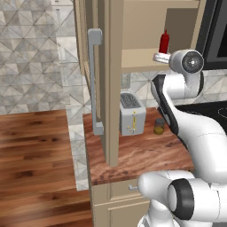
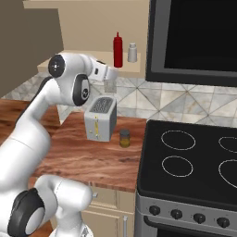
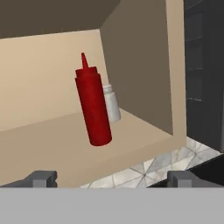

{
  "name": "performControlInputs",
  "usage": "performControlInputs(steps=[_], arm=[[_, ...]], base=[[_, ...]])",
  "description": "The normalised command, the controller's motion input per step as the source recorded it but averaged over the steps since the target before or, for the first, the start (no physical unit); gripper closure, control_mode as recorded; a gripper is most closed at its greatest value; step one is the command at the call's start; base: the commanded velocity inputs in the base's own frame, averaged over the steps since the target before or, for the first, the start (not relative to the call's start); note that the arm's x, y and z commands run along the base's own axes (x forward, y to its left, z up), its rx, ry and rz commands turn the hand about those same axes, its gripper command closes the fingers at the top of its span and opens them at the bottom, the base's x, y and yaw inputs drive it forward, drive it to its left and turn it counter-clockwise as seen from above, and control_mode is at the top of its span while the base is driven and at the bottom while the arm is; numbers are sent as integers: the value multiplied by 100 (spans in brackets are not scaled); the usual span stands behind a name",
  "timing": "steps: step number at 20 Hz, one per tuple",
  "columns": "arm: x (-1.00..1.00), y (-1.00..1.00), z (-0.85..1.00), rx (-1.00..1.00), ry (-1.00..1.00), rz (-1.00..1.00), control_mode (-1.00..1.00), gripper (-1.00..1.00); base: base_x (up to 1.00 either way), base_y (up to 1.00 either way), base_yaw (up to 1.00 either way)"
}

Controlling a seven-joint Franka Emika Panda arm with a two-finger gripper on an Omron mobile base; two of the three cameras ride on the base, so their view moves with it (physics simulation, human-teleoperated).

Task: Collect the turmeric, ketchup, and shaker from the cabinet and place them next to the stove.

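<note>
Ketchup (image 3: 92,111) stands upright on the cabinet (image 3: 131,144) shelf, shaker (image 3: 111,103) just behind it; fingers (image 3: 111,178) spread wide, empty, before it. Light, smooth plastic likely; mid-body looks the safest hold.

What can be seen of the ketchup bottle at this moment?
The ketchup is a slim, glossy red squeeze bottle that looks like plastic, with a pointed red nozzle cap that appears closed. It stands upright on the cabinet's beige shelf, its base resting on the shelf board, near the right-hand wall. The pale shaker stands close behind it, partly hidden; whether they touch cannot be told. The open gripper faces it from in front of the shelf, and its fingers are clear of the bottle.
</note>
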Motion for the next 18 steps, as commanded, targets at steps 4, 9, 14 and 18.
performControlInputs(steps=[4, 9, 14, 18], arm=[[-2, 0, 26, -1, -9, -3, -100, -100], [2, 0, 0, 0, 0, 0, -100, -100], [0, -1, 6, 0, 0, -1, -100, -100], [1, 0, 11, 0, 0, -2, -100, -100]], base=[[0, 0, 0], [0, 0, 0], [0, 0, 0], [0, 0, 0]])
